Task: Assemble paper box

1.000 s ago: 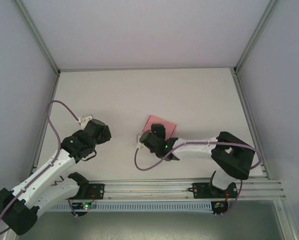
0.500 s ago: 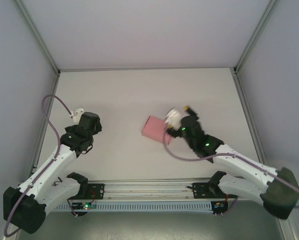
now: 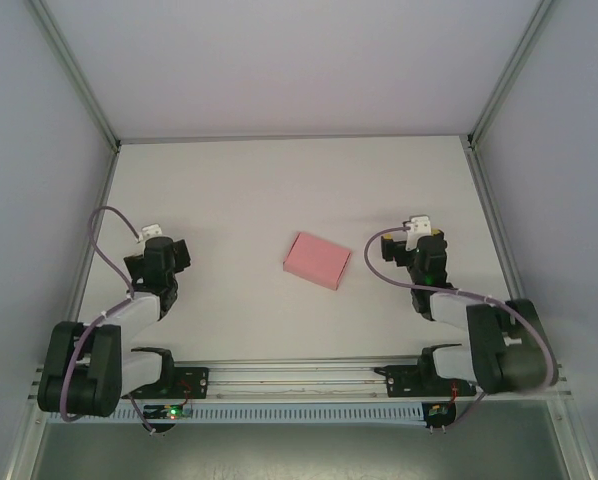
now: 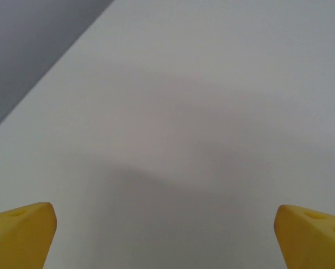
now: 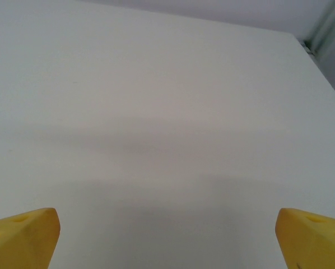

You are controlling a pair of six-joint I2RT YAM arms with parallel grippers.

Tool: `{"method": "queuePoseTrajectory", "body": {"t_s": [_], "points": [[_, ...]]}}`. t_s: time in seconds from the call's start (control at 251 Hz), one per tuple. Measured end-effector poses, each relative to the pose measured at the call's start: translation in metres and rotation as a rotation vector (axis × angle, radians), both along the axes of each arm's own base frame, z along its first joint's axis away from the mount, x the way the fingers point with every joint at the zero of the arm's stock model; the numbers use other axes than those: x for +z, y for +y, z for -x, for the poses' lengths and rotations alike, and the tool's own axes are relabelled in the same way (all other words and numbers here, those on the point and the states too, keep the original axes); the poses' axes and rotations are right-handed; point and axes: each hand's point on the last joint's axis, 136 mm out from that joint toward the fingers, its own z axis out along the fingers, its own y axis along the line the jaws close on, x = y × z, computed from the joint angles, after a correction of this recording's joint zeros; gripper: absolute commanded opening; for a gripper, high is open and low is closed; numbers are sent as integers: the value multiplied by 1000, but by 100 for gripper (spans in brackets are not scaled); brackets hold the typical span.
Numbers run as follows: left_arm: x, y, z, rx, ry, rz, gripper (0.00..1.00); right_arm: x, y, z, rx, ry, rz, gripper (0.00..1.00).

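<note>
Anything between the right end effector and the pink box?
No. Bare table between right end effector and paper box, seen in the top external view.

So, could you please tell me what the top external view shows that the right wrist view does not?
Top external: the pink paper box lying mid-table with nothing touching it. Right wrist: the right gripper up close, its yellow fingertips spread wide with nothing between them. Shared: the white table.
</note>
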Motion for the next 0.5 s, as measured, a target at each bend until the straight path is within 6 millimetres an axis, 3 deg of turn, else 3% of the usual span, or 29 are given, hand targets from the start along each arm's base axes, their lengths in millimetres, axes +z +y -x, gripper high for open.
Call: {"method": "queuePoseTrajectory", "body": {"t_s": [0.14,0.303,0.411,0.499], "points": [[11,-20,-24,-133,-94,13,100,8,6,-27,46,-21,-27,98],[3,-31,-41,-201,-172,23,100,26,-4,-36,40,-138,-63,98],[-26,-37,-46,-236,-96,43,100,4,-13,-30,1,-79,-88,98],[-13,-39,-59,-253,-130,31,100,7,-17,-32,-25,-97,-95,98]]}}
